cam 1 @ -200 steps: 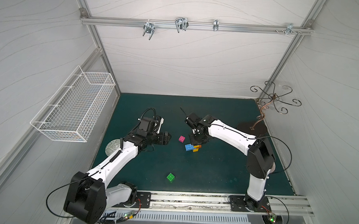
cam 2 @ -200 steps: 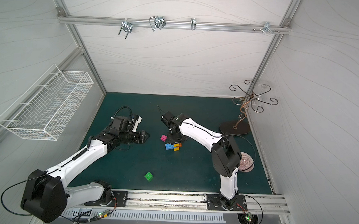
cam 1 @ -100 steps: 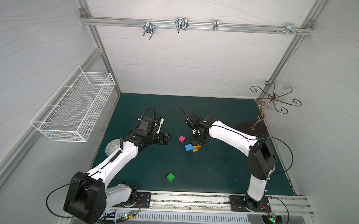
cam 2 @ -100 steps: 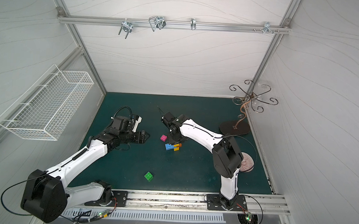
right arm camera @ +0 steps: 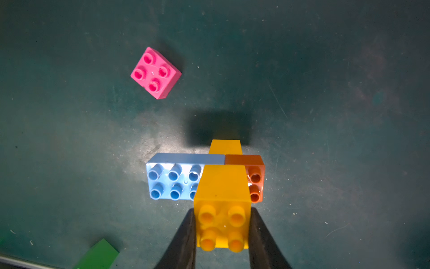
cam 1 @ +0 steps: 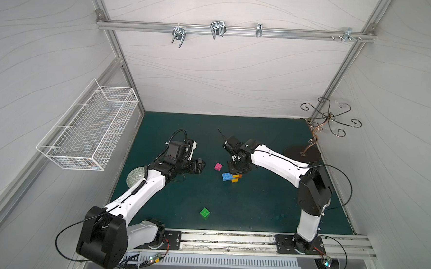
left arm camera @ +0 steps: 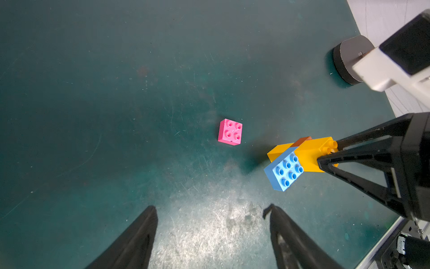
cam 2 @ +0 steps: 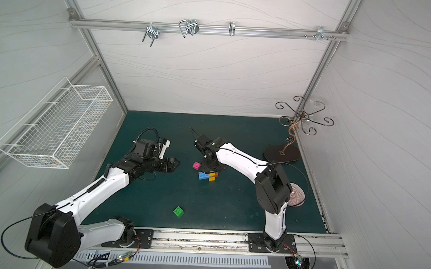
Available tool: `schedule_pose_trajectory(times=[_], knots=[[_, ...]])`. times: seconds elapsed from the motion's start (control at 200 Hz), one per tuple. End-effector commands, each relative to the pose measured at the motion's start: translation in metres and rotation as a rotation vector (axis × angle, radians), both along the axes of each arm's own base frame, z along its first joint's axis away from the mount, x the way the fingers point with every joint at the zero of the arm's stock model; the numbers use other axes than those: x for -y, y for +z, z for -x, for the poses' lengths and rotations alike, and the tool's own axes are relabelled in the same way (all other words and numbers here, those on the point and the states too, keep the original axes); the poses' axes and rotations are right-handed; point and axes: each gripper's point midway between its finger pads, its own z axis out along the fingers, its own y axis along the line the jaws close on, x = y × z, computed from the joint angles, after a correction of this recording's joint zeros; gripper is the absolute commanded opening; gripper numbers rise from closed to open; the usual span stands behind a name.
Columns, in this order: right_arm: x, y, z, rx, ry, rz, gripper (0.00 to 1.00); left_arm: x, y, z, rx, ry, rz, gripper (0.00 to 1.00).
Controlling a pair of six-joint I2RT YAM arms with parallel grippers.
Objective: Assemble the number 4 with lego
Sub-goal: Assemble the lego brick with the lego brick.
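The dark green counter (cam 1: 256, 205) carries everything. Above its middle the left tool (left arm camera: 210, 207) hovers with its jaws spread wide and nothing between them, aimed across at the right tool (right arm camera: 222, 209). The right tool points down with its jaws drawn narrow, clamped on the two side faces of a yellow square plastic brick (right arm camera: 223, 223) whose studs face back up toward that tool's wrist. This brick is the top of the partly built number 4 (cam 1: 231, 177), a small multicoloured cluster just below the right tool's tips. Whether the cluster's underside touches the counter cannot be told. Directly under the gripped brick sits a long blue studded plastic brick (right arm camera: 172, 181), which juts out well past one side of the right tool. It lies end to end with an orange square plastic brick (right arm camera: 255, 179) that shows on the tool's other side. Beneath those two, a second yellow square plastic brick (right arm camera: 225, 146) pokes out beyond the tool's tips. A pink square studded plastic brick (left arm camera: 230, 131) lies loose on the counter, studs up. It is ahead of the left tool's open fingertips, between the two tools, near the cluster but apart from it. A green square studded plastic brick (cam 1: 205, 212) lies alone, well apart from both tools, toward the arms' bases.
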Motion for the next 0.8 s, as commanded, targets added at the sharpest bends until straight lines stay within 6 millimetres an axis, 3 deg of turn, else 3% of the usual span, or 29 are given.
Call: schedule_pose_trajectory(times=[0.0,0.285,0.795], knots=[[0.037,-0.051,0.049,-0.262,-0.044,0.203,0.0,-0.001,0.014,-0.01,0.049,0.016,0.008,0.78],[0.044,-0.035,0.039,-0.226,-0.066,0.189,0.1,-0.002,0.016,-0.01,0.054,0.02,0.009,0.78],[0.029,-0.014,0.021,-0.161,-0.075,0.124,0.27,-0.003,0.017,-0.01,0.059,0.027,0.004,0.78]])
